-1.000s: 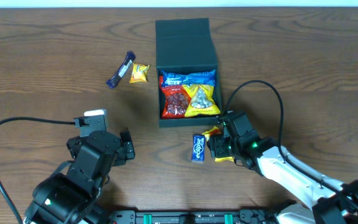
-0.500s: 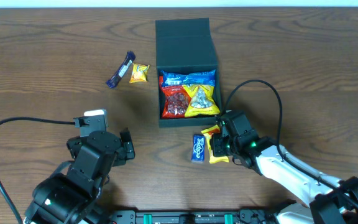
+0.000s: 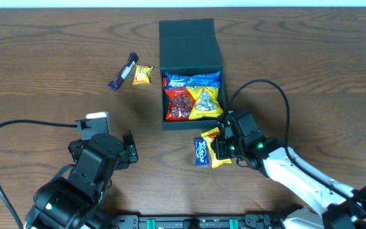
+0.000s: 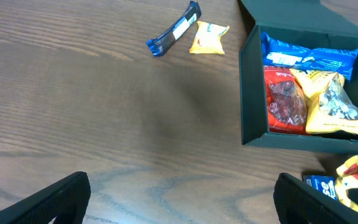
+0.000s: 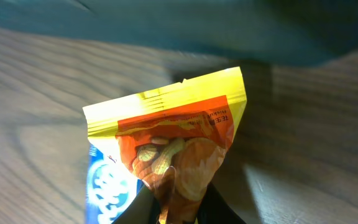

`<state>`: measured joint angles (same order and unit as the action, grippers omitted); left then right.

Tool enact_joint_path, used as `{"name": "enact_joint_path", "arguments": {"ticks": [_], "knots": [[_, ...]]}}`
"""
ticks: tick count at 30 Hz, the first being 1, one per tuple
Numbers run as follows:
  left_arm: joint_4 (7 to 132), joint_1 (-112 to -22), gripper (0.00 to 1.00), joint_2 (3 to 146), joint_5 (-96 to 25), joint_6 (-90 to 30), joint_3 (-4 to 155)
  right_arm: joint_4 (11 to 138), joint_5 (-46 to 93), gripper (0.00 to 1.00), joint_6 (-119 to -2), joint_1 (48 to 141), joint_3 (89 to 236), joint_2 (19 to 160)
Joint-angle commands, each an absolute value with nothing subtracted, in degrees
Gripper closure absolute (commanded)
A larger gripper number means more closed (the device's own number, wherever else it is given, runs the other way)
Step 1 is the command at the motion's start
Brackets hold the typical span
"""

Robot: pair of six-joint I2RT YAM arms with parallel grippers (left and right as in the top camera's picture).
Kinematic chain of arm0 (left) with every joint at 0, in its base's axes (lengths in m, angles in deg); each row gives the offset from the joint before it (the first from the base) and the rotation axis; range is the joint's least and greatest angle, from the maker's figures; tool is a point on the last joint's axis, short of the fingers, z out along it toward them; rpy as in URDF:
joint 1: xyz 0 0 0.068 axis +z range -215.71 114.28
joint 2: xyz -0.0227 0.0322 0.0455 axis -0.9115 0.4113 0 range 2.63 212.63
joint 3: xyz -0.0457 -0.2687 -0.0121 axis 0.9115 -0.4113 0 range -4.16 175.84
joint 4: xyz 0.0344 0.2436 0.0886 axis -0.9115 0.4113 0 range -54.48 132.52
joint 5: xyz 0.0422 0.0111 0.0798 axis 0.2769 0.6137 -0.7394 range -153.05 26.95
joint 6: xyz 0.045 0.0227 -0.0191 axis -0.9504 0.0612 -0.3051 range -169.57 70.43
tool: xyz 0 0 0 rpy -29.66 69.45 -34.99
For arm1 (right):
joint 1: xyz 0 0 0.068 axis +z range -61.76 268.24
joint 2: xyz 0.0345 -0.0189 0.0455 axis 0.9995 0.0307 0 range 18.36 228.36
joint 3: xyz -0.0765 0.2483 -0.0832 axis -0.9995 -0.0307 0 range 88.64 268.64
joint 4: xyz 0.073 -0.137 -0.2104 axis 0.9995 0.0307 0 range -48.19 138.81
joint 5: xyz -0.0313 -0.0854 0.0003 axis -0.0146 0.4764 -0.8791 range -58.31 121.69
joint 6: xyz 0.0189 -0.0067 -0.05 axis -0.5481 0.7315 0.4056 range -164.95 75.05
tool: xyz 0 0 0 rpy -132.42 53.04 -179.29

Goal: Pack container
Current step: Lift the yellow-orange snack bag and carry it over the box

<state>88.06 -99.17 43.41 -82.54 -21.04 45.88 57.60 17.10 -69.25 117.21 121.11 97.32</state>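
The dark teal container (image 3: pixel 191 48) stands open at the table's middle back, its lid flap folded away. It holds a blue, a red and a yellow packet (image 3: pixel 194 97); it also shows in the left wrist view (image 4: pixel 253 87). My right gripper (image 3: pixel 224 147) is shut on a yellow-orange peanut packet (image 5: pixel 179 143), held just in front of the container's near wall. A blue packet (image 3: pixel 200 151) lies beside it on the table. My left gripper (image 4: pixel 179 199) is open and empty over bare wood at the front left.
A dark blue bar (image 3: pixel 123 71) and a small yellow packet (image 3: pixel 142 74) lie left of the container; both show in the left wrist view (image 4: pixel 174 29) (image 4: pixel 209 38). The right arm's black cable (image 3: pixel 278 95) loops right of the container.
My right gripper has closed on the peanut packet and lifted it slightly, shifting left toward the blue packet. The left arm has not moved.
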Motion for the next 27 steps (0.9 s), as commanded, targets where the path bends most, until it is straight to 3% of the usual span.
{"name": "enact_joint_path", "arguments": {"ticks": [1, 16, 27], "knots": [[88.2, -99.0, 0.05, 43.5, -82.9, -20.6, 45.8, 58.1, 15.5, 0.87, -68.4, 117.6, 123.4, 94.9], [88.2, -99.0, 0.05, 43.5, -82.9, -20.6, 45.8, 57.2, 12.6, 0.86, -70.5, 117.6, 128.9, 91.3], [88.2, -99.0, 0.05, 43.5, -82.9, -20.6, 45.8, 44.1, 14.9, 0.85, -79.0, 117.6, 129.2, 91.6]]}}
